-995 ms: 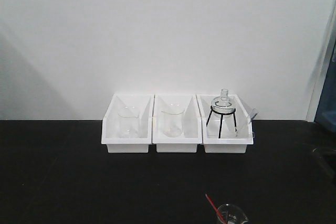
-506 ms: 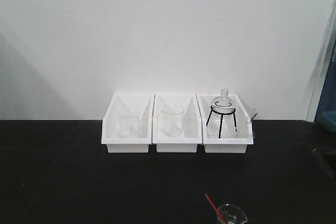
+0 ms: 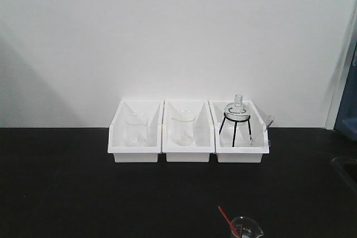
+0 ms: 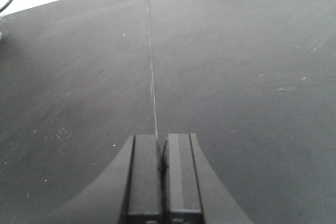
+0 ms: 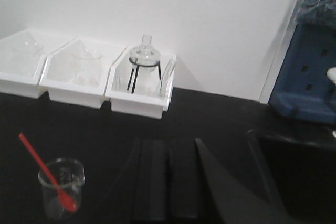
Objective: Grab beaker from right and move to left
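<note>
Beaker (image 5: 61,186), small, clear and carrying a thin red stick (image 5: 44,173), stood upright on the black worktop (image 3: 83,193), ungrasped, well in front of the row of three white bins (image 3: 188,132) and roughly in line with the rightmost bin, which held a round flask on a black tripod (image 3: 236,121); the other two bins each held a larger plain beaker. In the front view only the beaker's rim and the stick's upper end showed at the bottom edge. The right tool (image 5: 168,182) was closed and empty, its two pads pressed together, sitting to the right of the beaker and apart from it. The left tool (image 4: 161,177) was likewise closed and empty over bare worktop, with the beaker out of its view. The step in hand appeared to be the approach, before any grasp: the next move would call for opening the right tool, swinging it left toward the beaker and closing on the glass wall clear of the leaning stick. Open worktop lay to the left of the beaker, giving free room for the transfer. To the right of the beaker, past the right tool, a dark recess (image 5: 294,177) and a blue object (image 5: 310,72) bounded the space.
</note>
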{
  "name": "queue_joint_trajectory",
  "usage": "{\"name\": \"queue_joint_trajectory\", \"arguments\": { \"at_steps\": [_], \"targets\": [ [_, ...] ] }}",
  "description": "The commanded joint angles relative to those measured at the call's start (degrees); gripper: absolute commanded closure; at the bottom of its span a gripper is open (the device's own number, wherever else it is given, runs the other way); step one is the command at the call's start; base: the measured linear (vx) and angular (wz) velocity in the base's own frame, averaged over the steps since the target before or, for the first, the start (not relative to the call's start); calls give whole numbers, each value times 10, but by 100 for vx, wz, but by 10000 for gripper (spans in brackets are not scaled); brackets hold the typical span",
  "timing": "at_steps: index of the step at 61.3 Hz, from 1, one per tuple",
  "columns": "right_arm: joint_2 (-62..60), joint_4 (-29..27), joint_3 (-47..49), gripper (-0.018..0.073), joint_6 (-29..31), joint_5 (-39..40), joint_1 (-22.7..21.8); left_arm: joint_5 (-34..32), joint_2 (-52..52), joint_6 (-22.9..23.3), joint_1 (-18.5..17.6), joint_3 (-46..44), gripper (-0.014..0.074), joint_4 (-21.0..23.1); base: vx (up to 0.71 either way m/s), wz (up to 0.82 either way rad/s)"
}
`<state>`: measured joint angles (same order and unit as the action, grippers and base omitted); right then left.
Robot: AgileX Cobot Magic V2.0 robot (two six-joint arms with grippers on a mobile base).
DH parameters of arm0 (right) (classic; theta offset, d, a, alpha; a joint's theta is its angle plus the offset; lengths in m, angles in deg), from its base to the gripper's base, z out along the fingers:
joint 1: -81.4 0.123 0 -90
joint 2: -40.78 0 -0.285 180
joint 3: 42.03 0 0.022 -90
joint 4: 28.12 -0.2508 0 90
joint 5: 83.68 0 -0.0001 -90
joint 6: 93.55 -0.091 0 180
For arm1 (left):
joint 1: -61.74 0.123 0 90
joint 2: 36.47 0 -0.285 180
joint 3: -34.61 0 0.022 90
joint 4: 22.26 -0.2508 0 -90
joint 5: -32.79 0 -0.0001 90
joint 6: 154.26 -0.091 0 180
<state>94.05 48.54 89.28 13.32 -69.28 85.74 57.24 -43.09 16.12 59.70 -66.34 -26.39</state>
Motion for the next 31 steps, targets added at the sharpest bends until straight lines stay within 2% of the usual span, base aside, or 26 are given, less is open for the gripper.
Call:
{"name": "queue_joint_trajectory", "arguments": {
  "at_steps": [1,31],
  "targets": [
    [-6,-6,18,563,0,13,0,-44,4,1,-4,11,603,0,0,0],
    [-6,-6,18,563,0,13,0,-44,4,1,-4,11,603,0,0,0]
  ]
}}
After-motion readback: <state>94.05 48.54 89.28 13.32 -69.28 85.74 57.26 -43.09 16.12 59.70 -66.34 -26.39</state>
